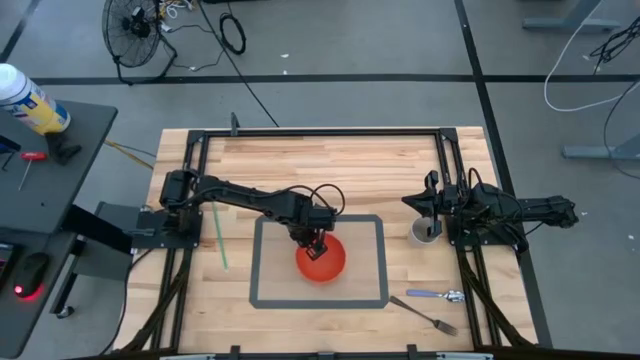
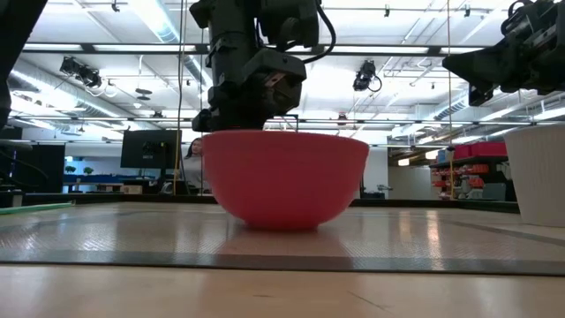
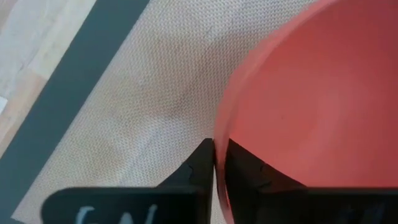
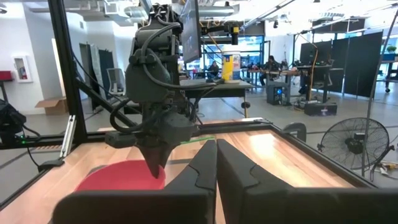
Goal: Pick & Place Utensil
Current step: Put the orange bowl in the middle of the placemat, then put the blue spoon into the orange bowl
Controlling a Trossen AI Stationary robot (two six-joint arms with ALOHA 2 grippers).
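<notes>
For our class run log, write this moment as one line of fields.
left gripper: shut on red bowl rim | right gripper: shut, waiting above white cup | spoon, fork: untouched on table

Grey floor, black fan (image 1: pixel 132 27), dark side table (image 1: pixel 60 150), bright ceiling lights (image 2: pixel 163 22).

We see a light wooden table (image 1: pixel 330 165) edged by a black metal frame (image 1: pixel 320 131). On it lies a beige mat with a dark grey border (image 1: pixel 262 290), and a red bowl (image 1: pixel 322 262) rests on that mat. Left of the mat lies a green stick (image 1: pixel 221 238); to its right stands a white cup (image 1: pixel 425 232), and nearer the front a blue-handled spoon (image 1: pixel 436 295) and a fork (image 1: pixel 430 317).
</notes>
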